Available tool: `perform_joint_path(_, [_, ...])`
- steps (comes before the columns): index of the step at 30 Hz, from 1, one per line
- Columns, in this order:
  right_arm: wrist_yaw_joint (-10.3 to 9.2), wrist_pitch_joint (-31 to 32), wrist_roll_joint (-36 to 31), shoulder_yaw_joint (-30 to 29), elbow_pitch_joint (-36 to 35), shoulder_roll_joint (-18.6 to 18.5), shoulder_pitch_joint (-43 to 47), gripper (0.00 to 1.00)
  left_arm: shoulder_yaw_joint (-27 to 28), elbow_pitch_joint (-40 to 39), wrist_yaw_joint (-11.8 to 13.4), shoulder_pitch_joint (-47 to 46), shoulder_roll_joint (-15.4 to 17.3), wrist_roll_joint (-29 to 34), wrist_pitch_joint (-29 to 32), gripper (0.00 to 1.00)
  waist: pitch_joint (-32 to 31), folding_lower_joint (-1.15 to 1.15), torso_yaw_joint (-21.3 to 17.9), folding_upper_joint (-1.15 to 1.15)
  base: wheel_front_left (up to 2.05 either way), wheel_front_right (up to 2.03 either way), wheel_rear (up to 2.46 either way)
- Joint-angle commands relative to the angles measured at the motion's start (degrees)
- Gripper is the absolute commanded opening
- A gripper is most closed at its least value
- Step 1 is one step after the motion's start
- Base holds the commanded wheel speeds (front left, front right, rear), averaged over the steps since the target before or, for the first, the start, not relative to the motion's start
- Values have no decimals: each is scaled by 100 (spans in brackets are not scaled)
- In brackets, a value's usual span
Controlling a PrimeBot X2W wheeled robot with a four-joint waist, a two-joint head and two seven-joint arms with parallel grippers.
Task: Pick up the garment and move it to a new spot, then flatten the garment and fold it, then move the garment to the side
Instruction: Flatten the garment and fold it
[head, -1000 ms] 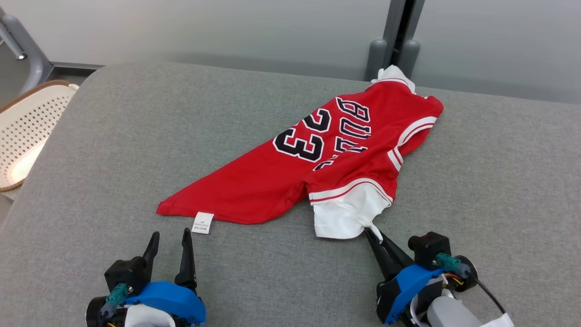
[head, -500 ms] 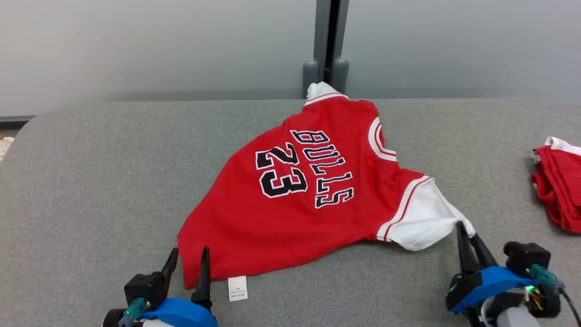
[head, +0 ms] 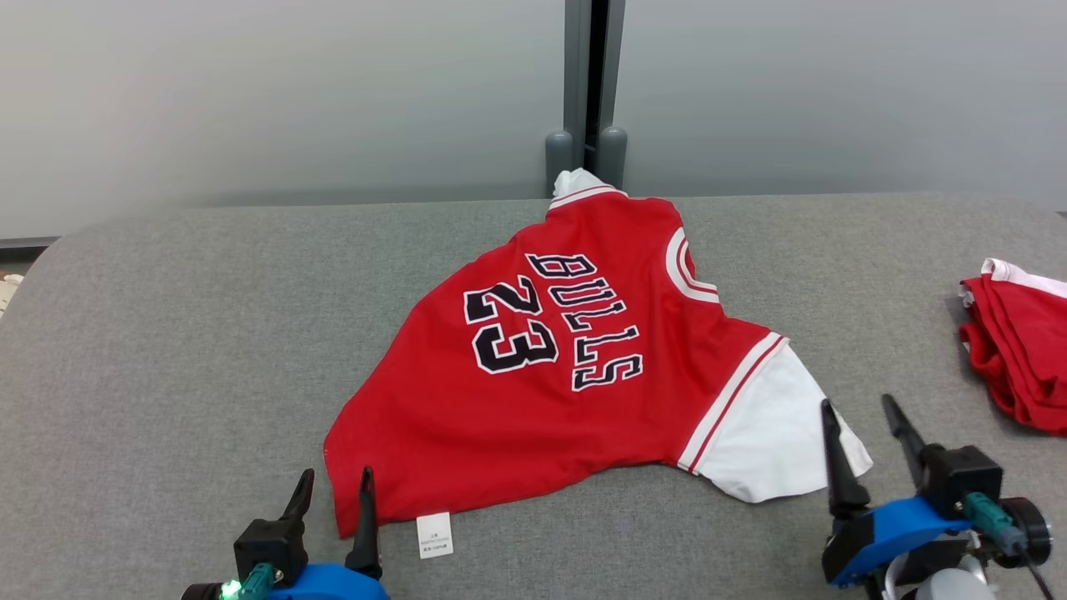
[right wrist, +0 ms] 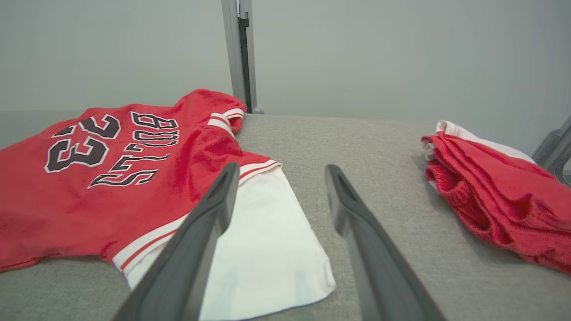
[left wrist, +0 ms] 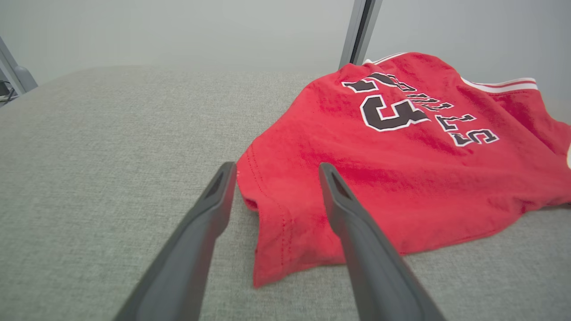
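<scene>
Grey surface open L of jersey; red pile obstructs R side

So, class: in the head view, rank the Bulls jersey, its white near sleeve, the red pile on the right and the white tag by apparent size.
1. Bulls jersey, largest by far.
2-3. White sleeve and red pile look alike; the frame edge cuts the pile, so no ranking between them.
4. White tag, smallest.
</scene>
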Motion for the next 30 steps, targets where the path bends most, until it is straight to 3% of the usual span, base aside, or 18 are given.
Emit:
perform_joint_path(1, [0,1,59,119,-9,15,127,100,38,-25,24,37,3,53,-2,100,-3,1,25,0,0,0,0])
perform_joint_path(9, [0,1,108,458,112,1,293,100,73,31,-39,156,2,46,-2,100,-53,1,123,0,0,0,0])
perform_joint_path(30, [0,0,183,348,194,4,6,100,52,716,-271,-218,1,-703,-2,100,460,1,7,0,0,0,0])
